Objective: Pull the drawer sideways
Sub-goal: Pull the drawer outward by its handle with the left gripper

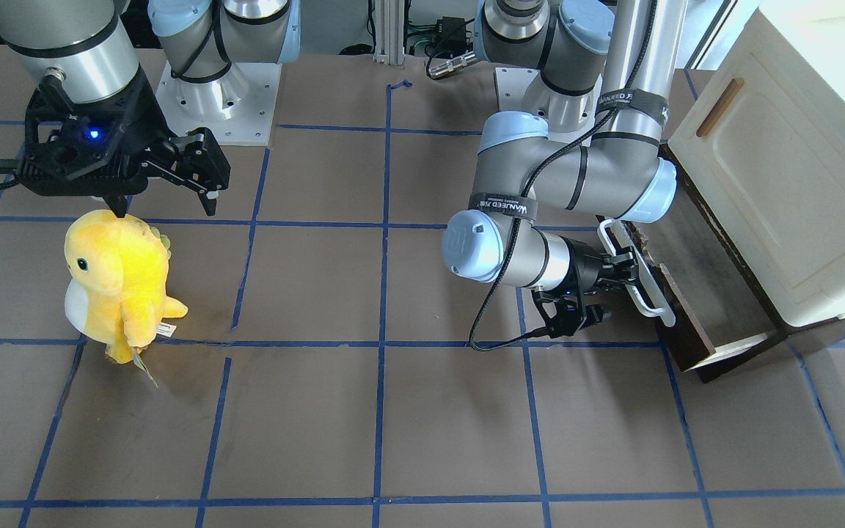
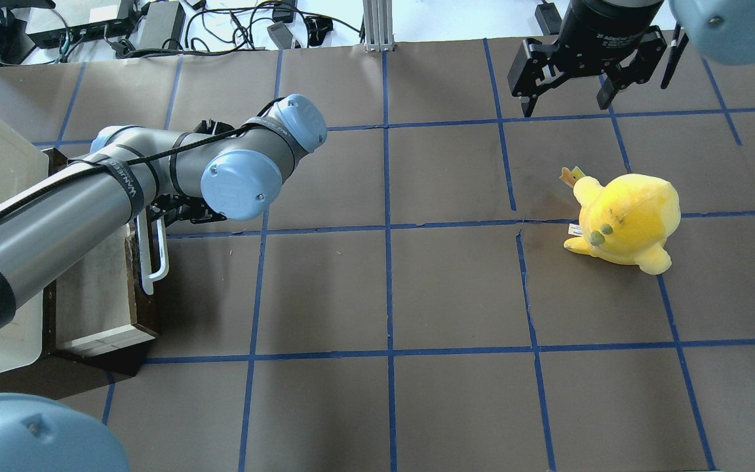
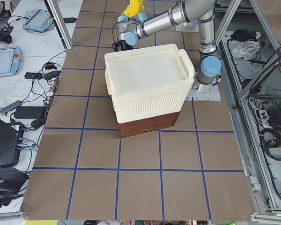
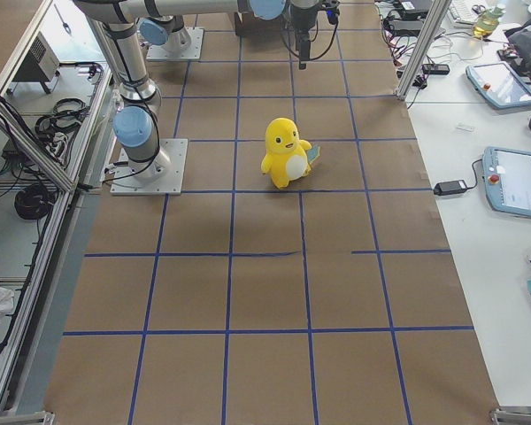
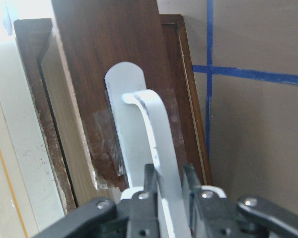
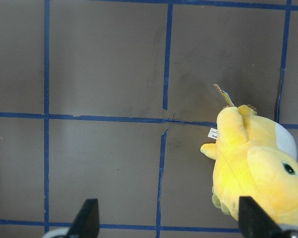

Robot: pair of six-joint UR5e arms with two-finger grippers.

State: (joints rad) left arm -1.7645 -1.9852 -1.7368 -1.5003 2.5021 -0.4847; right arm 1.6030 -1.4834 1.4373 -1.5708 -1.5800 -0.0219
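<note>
The drawer point(image 1: 689, 325) has a dark brown front and a long white bar handle point(image 1: 641, 282). It stands partly pulled out of the cream cabinet point(image 1: 782, 169), so its pale interior point(image 2: 96, 282) shows from overhead. My left gripper point(image 1: 624, 275) is shut on the handle near its middle. In the left wrist view the two fingers point(image 5: 150, 181) clamp the white bar point(image 5: 156, 134) against the brown front point(image 5: 104, 64). My right gripper point(image 2: 564, 98) is open and empty, hovering above the table beside a yellow plush point(image 2: 623, 219).
The yellow plush toy point(image 1: 118, 282) stands on the brown, blue-taped table, below and in front of the right gripper point(image 6: 169, 220); it also shows in the right wrist view point(image 6: 258, 168). The cabinet point(image 3: 145, 89) sits at the table's left end. Both arm bases stand at the robot's edge.
</note>
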